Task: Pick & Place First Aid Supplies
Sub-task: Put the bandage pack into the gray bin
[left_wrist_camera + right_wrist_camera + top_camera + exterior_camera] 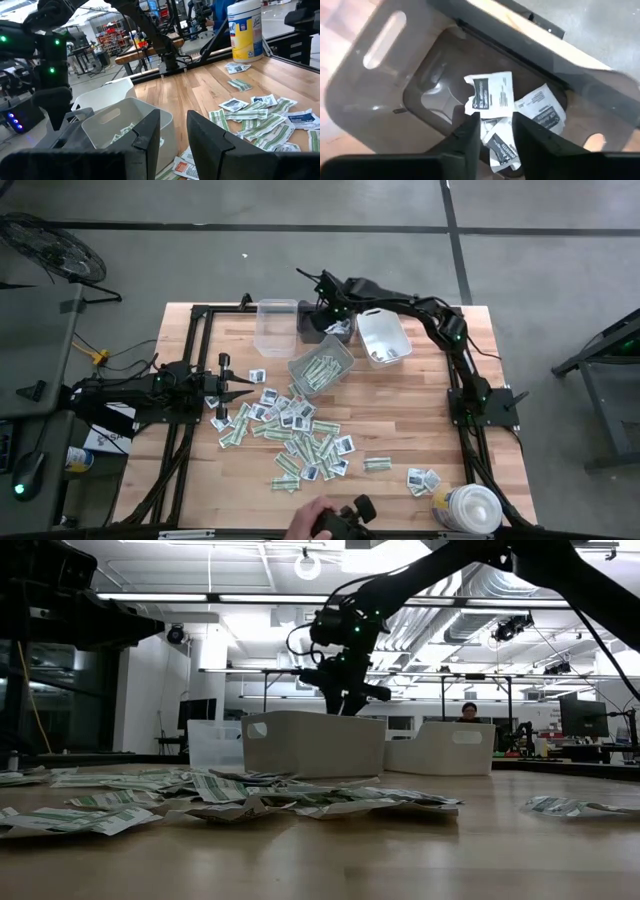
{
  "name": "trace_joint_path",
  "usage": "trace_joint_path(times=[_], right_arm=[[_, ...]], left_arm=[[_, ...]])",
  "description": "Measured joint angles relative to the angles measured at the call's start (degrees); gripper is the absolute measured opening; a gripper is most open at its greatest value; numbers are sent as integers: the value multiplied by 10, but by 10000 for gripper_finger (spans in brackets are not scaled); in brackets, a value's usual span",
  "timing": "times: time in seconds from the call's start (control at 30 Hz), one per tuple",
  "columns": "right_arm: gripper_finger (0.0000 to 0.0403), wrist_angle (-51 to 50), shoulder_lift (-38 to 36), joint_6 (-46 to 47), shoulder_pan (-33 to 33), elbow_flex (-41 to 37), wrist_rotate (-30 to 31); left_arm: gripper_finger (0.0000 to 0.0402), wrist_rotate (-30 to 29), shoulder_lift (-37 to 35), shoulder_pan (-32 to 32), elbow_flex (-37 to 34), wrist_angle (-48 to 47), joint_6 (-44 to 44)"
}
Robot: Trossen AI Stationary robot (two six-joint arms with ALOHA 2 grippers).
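Wooden planks make up the tabletop (420,410), and most of the first aid supplies (290,430) lie scattered across its middle: narrow green-and-white strips mixed with squarish white packets printed in dark ink, with a few more strays (422,478) toward the near right corner beside a round white tub (470,508). At the far side stand four bins in a loose row: a clear bin (276,326), a dark bin (325,325), a white bin (383,337), and, nearer the pile, a grey bin (320,370) that holds green-and-white strips. The right end effector (496,129) hangs directly over the dark bin, its fingers parted by a narrow gap and gripping nothing; below it, several white packets (490,92) rest on the bin's floor. The left end effector (172,132) is at the left edge of the pile, pointing toward the grey bin, its fingers also slightly apart and empty. In the low view the right arm (345,635) reaches down behind the bins, and a person (469,712) sits in the room beyond. A dark object (335,520) shows at the near edge of the tabletop.
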Motion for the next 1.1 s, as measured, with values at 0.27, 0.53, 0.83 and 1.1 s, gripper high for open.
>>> trace_joint_path(times=[0.27,0.53,0.83,1.1], right_arm=[[162,-24,-47,-43,14,0,-18],[171,-155,-106,-79,50,0,-12],[161,-262,-154,-67,144,0,34],[165,-273,-161,-10,266,0,33]], left_arm=[[96,-1,0,0,0,0,0],[96,-1,0,0,0,0,0],[96,1,0,0,0,0,0],[96,1,0,0,0,0,0]])
